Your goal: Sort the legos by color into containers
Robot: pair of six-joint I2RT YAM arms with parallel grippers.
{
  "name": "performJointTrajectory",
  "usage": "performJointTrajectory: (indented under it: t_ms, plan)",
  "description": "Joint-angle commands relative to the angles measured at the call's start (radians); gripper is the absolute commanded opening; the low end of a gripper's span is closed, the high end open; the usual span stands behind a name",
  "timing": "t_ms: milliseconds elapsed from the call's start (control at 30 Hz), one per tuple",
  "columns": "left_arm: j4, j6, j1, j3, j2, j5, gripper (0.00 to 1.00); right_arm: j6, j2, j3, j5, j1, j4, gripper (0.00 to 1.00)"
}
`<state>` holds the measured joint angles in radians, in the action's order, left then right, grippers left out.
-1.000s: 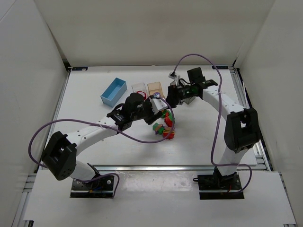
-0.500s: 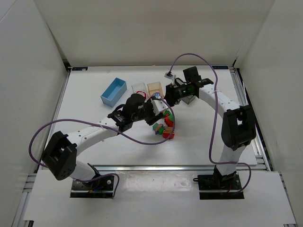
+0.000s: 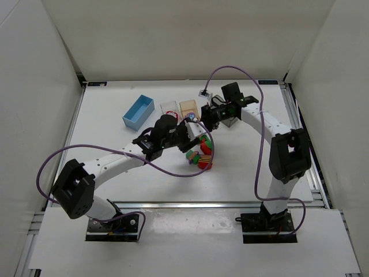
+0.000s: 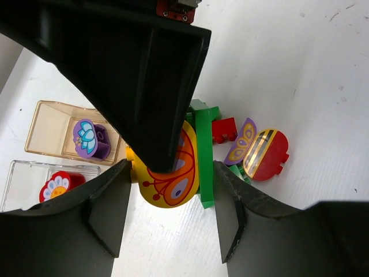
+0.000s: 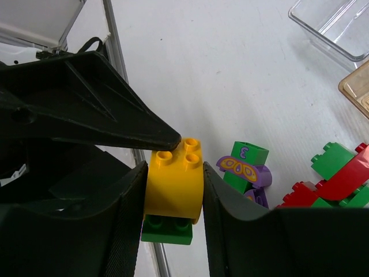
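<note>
One green brick bears a purple 3.

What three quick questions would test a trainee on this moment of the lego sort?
1. True or false: the peach bin holds a purple flower piece.
2. The right gripper is closed on: A) a red brick; B) the yellow brick stacked on a green brick; C) a bin rim.
3. Fill in: the daisy-print piece in the clear bin is ___.
Key: 1 true; 2 B; 3 red.
</note>
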<state>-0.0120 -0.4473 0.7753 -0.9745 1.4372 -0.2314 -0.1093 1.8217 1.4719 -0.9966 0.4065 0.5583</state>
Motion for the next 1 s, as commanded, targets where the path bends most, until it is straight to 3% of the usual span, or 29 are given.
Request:
performJointTrajectory:
  t_ms: [0, 67, 100, 167, 200, 267, 433, 667, 800, 900, 933, 967]
  plan:
    - [-0.040, 0.001, 0.005, -0.018, 0.003, 0.004, 0.20, -0.050, -0.013, 0.022, -0.054, 0.017, 0.035, 0.21]
    - [-0.039, 0.015, 0.002, -0.024, 0.011, 0.024, 0.23, -0.053, -0.013, 0.021, -0.047, 0.018, 0.035, 0.09]
    - [-0.039, 0.025, 0.004, -0.029, 0.011, 0.030, 0.33, -0.055, -0.016, 0.021, -0.047, 0.018, 0.034, 0.02]
    - [-0.037, 0.068, 0.004, -0.033, 0.011, 0.050, 0.47, -0.053, -0.019, 0.016, -0.045, 0.018, 0.026, 0.00]
    - [-0.026, 0.082, 0.004, -0.039, 0.011, 0.064, 0.61, -0.038, -0.024, 0.013, -0.043, 0.015, 0.020, 0.00]
    - [-0.019, 0.142, 0.004, -0.039, 0.005, 0.093, 0.73, 0.005, -0.035, -0.004, -0.045, -0.003, -0.026, 0.00]
    - [0.004, 0.271, -0.001, -0.055, -0.044, 0.159, 0.87, 0.235, -0.045, -0.030, -0.024, -0.075, -0.158, 0.00]
    - [0.133, 0.387, -0.021, -0.136, -0.107, 0.205, 0.88, 0.538, -0.044, -0.064, -0.025, -0.175, -0.335, 0.00]
    - [0.234, 0.516, -0.112, -0.211, -0.109, 0.155, 0.83, 0.676, -0.030, -0.076, -0.024, -0.212, -0.415, 0.00]
    - [0.287, 0.669, -0.221, -0.271, -0.061, -0.036, 0.73, 0.841, -0.025, -0.096, -0.016, -0.232, -0.536, 0.00]
    - [0.297, 0.721, -0.279, -0.292, -0.045, -0.171, 0.69, 0.888, -0.025, -0.097, -0.005, -0.233, -0.555, 0.00]
    - [0.294, 0.843, -0.303, -0.297, -0.031, -0.227, 0.68, 0.920, -0.024, -0.088, -0.001, -0.227, -0.596, 0.00]
